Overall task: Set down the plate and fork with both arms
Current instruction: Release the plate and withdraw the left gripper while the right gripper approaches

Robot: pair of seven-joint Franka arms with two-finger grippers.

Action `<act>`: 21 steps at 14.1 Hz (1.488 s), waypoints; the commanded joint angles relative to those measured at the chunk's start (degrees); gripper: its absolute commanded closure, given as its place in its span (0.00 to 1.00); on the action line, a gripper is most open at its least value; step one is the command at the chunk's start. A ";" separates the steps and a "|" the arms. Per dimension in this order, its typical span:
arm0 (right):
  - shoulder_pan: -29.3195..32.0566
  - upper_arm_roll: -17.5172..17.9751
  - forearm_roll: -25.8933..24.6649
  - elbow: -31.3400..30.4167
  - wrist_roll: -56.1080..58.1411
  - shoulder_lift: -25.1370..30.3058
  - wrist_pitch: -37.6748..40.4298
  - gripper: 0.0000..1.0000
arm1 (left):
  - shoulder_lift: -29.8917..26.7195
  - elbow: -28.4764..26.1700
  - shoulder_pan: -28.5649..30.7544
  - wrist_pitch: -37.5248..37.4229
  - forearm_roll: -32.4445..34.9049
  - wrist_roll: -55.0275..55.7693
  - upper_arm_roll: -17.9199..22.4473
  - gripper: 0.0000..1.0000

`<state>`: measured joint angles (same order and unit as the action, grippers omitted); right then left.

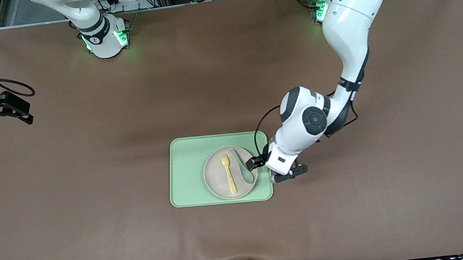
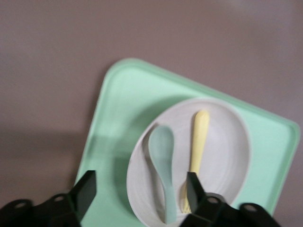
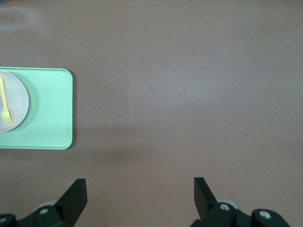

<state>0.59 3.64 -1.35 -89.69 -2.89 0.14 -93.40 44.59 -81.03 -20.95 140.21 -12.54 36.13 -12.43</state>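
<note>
The plate point(image 1: 230, 173) sits on the green tray point(image 1: 186, 174), toward the tray's end nearer the left arm, and the fork point(image 1: 228, 173) lies flat on the plate with a green spoon point(image 1: 242, 168) just beside it, so by the look of things both task items are already placed and little is left but for the arms to clear off

The left gripper point(image 1: 254, 162) hangs low over the plate's rim by the spoon, jaws spread and grasping nothing; the left wrist view shows the spoon and fork lying free between its fingers point(image 2: 85, 189). Rising straight up looks the safest exit, given the tray's raised edge below

The right gripper point(image 1: 9, 109) waits over bare table point(image 1: 95, 232) well apart from the tray, jaws released and empty. Open table surrounds the tray on every side
</note>
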 commanded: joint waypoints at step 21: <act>-11.48 0.41 2.31 8.48 -5.18 -23.94 -12.85 0.00 | -37.81 -1.76 31.23 -45.36 16.33 -19.86 0.04 0.00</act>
<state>-9.59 4.25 0.15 -84.20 -5.19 -20.46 -105.15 9.87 -80.91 9.45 96.87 4.82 18.05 -11.56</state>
